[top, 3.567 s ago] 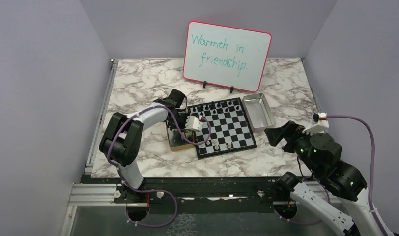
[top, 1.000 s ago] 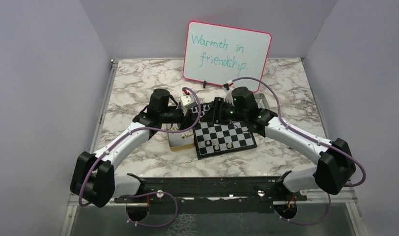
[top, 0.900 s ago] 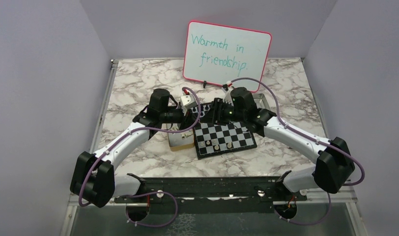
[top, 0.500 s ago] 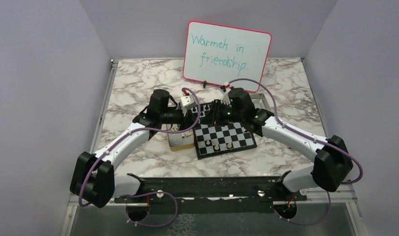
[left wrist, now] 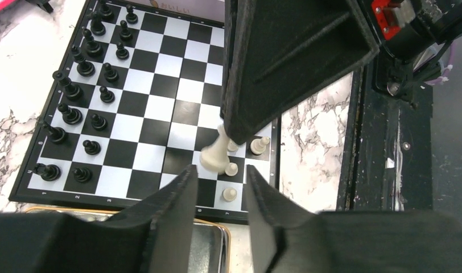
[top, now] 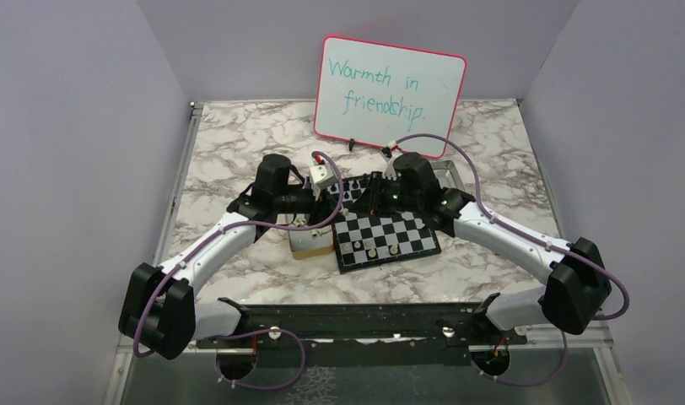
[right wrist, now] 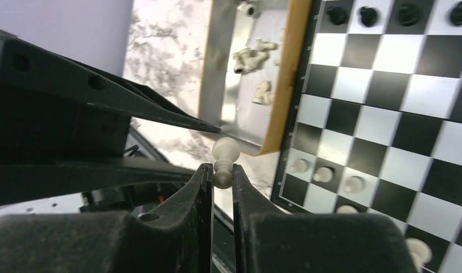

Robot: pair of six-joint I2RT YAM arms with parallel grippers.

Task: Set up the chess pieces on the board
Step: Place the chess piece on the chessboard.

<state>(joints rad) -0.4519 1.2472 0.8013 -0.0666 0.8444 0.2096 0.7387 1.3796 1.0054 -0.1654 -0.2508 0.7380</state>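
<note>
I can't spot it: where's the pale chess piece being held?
In the right wrist view the pale piece is pinched in the right gripper, by the board's end near the pale pawns.

Marble table (top: 238, 143) carries board (top: 398, 234), tan box (top: 312, 245), whiteboard (top: 390, 93) (propped upright).

Cream piece (right wrist: 225, 151) aloft, black pieces (left wrist: 84, 67) on board (left wrist: 159, 108)

On the surface (top: 238, 143), the board (top: 388, 236) lay just right of the box (top: 310, 243), the tray (top: 447, 167) at its far right corner, the whiteboard (top: 390, 93) behind, chess pieces (left wrist: 71, 115) lining its far and near rows.
</note>
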